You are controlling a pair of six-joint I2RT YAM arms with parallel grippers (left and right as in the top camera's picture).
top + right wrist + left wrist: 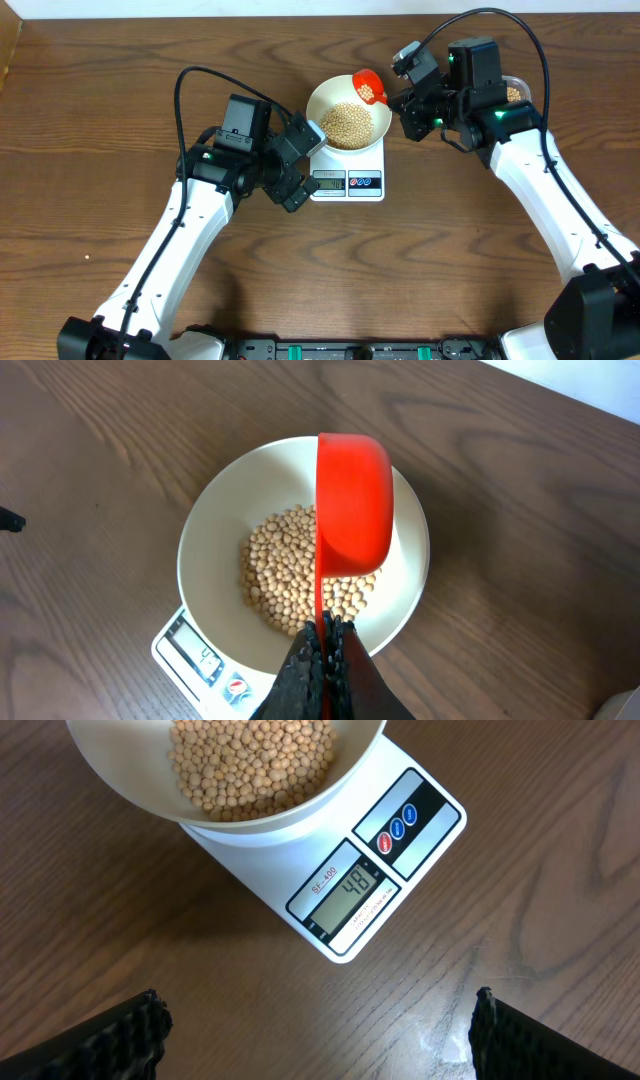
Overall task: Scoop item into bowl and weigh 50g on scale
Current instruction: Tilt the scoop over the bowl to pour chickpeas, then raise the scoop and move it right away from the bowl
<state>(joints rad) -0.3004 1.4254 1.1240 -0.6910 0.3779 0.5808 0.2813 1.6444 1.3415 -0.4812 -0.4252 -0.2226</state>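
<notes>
The white bowl [322, 100] stands on the white scale [372, 190] at mid table and holds a heap of tan beans [348, 125]. In the left wrist view the scale [430, 850] has 48 on its display, with the bowl [130, 790] and beans [250, 765] above it. My right gripper [403, 97] is shut on the handle of a red scoop [369, 86], which is tilted over the bowl's far right rim with some beans in it. The right wrist view shows the scoop [352, 500] turned on its side above the beans [280, 570], with the right gripper [325, 625] shut on it. My left gripper [303, 167] stands open just left of the scale; the left gripper [315, 1005] holds nothing.
A clear tub [517, 90] with beans sits at the far right, mostly hidden behind the right arm. Black cables arch over both arms. The table's back edge runs close behind the bowl.
</notes>
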